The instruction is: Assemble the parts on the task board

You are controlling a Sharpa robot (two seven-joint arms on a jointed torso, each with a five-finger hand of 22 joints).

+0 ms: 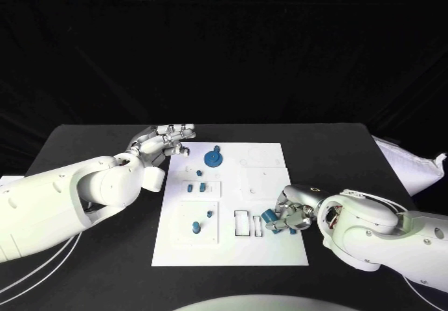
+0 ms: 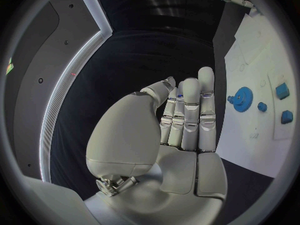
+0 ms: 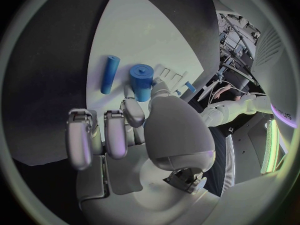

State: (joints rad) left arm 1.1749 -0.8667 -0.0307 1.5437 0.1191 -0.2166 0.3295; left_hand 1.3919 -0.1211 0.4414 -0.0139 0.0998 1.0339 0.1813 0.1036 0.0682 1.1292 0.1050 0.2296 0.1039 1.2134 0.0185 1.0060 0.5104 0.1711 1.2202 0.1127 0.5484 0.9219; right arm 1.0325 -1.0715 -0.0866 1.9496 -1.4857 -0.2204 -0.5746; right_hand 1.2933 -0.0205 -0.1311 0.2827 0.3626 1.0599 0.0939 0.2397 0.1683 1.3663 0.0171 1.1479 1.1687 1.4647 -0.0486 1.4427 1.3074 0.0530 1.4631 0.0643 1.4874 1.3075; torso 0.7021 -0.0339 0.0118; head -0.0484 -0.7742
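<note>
- White board (image 1: pixel 261 253) flat in the middle of the black table (image 1: pixel 84 139).
- Blue gear (image 1: pixel 213 157) near the far left part of the board, lying flat.
- Three small blue parts (image 1: pixel 196 187) just nearer than the gear, standing in the board.
- Two more blue parts (image 1: pixel 197 227) lower on the left side, also standing in the board.
- Two thin slots (image 1: pixel 242 223) near the middle of the near half, side by side.
- Blue cylinder (image 3: pixel 142 81) on the right side of the board, right at the tips of the right hand (image 1: pixel 285 218).
- Long blue peg (image 3: pixel 110 74) flat on the board just beside the cylinder, not touching it.
- Right hand up over the right edge of the board, palm down.
- Thumb and one finger (image 3: pixel 132 111) of the right hand reaching to the cylinder; cannot tell if pinching it or only touching it.
- Other right fingers bent down, side by side, holding nothing.
- Left hand (image 1: pixel 166 140) up over the table by the far left corner of the board, close to the gear but apart from it.
- Left fingers (image 2: pixel 190 110) straight and pressed together, thumb to one side, nothing in the hand.
- White cloth (image 1: pixel 415 165) at the right edge of the table, well apart from the board.
</note>
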